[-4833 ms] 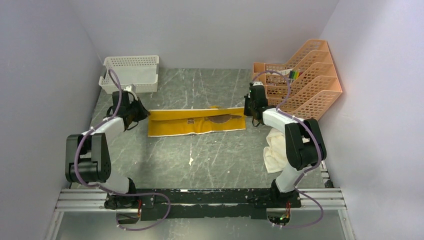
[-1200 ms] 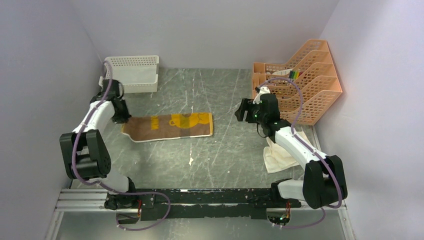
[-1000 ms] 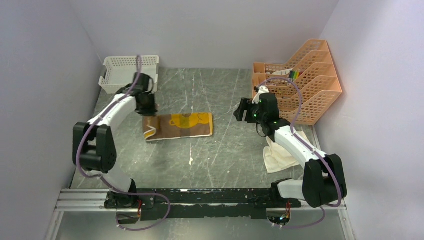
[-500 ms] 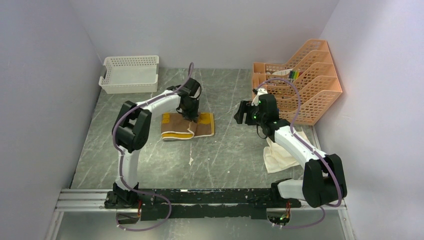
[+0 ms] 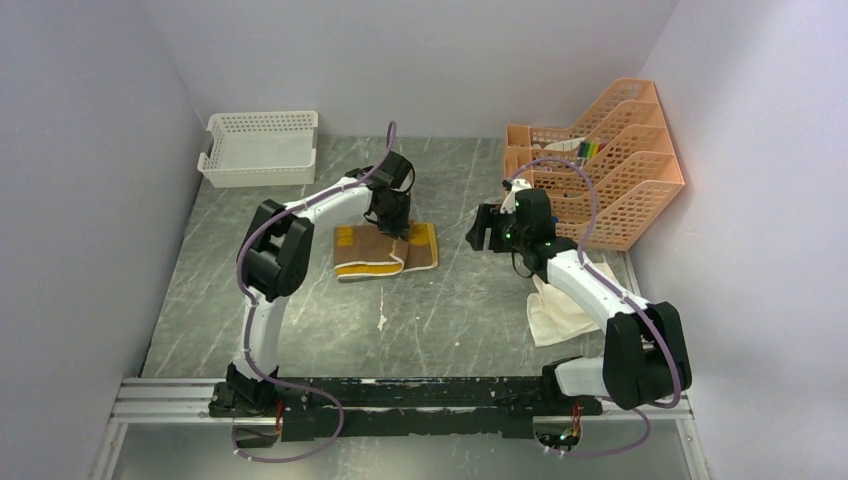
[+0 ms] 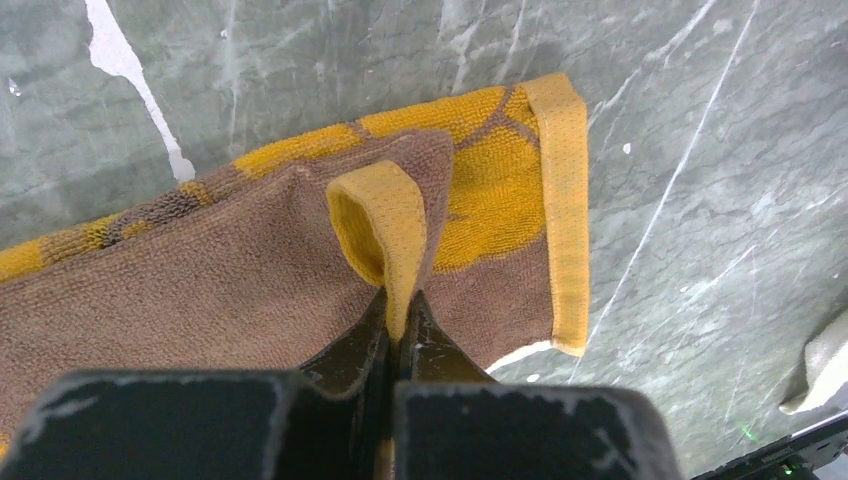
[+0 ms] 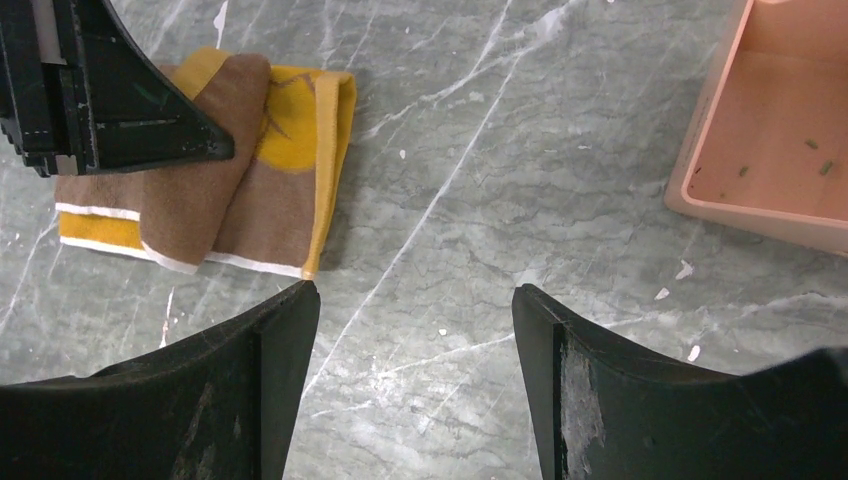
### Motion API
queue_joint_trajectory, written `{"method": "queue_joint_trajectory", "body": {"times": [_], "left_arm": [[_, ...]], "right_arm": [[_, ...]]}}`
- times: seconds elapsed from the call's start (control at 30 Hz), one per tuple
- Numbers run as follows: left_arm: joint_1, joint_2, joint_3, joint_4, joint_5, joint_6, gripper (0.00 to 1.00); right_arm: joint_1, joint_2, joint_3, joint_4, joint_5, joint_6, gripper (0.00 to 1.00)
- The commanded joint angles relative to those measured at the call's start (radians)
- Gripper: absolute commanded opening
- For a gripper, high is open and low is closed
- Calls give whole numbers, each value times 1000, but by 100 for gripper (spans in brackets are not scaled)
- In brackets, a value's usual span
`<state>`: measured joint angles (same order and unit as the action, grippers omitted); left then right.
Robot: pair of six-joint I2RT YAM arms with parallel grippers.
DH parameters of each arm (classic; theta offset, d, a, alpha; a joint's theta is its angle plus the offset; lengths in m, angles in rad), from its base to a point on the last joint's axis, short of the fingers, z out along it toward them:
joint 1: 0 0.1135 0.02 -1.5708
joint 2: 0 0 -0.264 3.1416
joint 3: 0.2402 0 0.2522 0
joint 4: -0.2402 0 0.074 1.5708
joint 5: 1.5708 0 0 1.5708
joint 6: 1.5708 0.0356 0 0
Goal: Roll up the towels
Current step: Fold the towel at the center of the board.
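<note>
Pinching the mustard towel (image 6: 220, 290) by its yellow hem fold, the left gripper (image 6: 400, 318) is clamped mid-table (image 5: 300, 320). The right gripper (image 7: 412, 300) hangs splayed, empty. Judgement: carry the fold low and straight so the edges stack square (cream towel (image 5: 553, 308) lies crumpled beside the right arm).

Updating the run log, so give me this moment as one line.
left gripper: shut on fold of mustard-yellow and brown cloth towel | right gripper: open, empty | cream cloth towel: crumpled, unrolled
</note>
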<state>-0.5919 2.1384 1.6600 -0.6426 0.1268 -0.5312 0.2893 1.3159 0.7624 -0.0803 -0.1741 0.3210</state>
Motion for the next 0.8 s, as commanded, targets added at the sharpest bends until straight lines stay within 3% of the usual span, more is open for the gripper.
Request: {"method": "queue_joint_trajectory", "body": {"times": [0.0, 0.33, 0.47, 0.53, 0.57, 0.6, 0.63, 0.67, 0.77], "left_arm": [[-11, -9, 53, -1, -19, -30, 7], [-13, -51, -35, 165, 21, -167, 7], [-13, -60, -61, 229, 39, -202, 12], [-14, -58, -64, 250, 68, -210, 26], [-16, -59, -67, 259, 78, -214, 40], [-19, -61, -70, 266, 87, -214, 61], [-22, -67, -73, 271, 92, -214, 91], [-25, -74, -83, 284, 101, -217, 99], [-25, -137, -132, 335, 127, -238, 99]], "right_arm": [[4, 11, -4, 6, -17, -10, 71], [4, 20, -13, 8, -28, -10, 71], [4, 16, -20, 11, -27, -10, 71], [4, 18, -22, 9, -28, -11, 71], [4, 18, -23, 10, -28, -11, 71], [5, 19, -23, 10, -28, -11, 71], [4, 19, -24, 11, -28, -12, 71], [4, 19, -25, 12, -28, -11, 71], [4, 19, -28, 18, -28, -10, 71]]}}
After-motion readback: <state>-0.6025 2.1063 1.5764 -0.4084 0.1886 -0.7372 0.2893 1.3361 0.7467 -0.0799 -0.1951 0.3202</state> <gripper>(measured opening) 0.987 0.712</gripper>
